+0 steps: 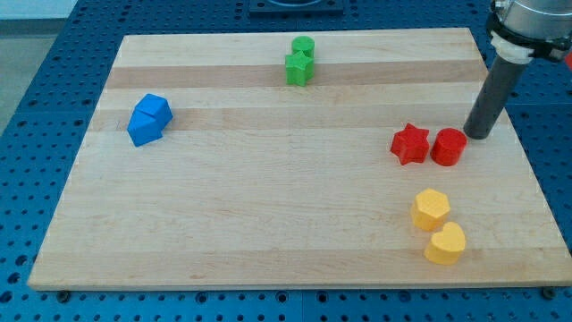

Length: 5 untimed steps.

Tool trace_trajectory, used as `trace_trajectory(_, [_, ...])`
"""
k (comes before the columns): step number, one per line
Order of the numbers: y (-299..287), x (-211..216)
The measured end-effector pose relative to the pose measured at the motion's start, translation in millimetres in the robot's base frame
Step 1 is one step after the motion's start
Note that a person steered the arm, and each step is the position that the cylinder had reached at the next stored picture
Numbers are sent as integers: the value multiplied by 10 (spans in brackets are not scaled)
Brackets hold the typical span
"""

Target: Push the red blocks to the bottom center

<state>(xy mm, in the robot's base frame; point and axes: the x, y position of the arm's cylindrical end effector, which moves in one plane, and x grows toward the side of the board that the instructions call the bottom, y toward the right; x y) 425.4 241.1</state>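
A robotics lab, it seems. A wooden tabletop [268, 224] rests on a blue perforated mounting board [36, 107].

The dark rod [494, 94] is cut off by the view's top edge near the right corner, so its upper collar is seen only in part and the arm above it is not shown. My tip [478, 136] is seen just right of the red cylinder [448, 147]; whether the two are touching cannot be told. Left of the rod, along the view's top edge, a dark fixture [293, 5] is cropped and cannot be identified. The shapes of the two blue blocks [148, 119], pressed together, cannot be made out with certainty.
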Motion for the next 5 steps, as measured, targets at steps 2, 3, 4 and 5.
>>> trace_trajectory(2, [-7, 647])
trace_trajectory(3, [-196, 572])
trace_trajectory(4, [-306, 257])
trace_trajectory(5, [-538, 139])
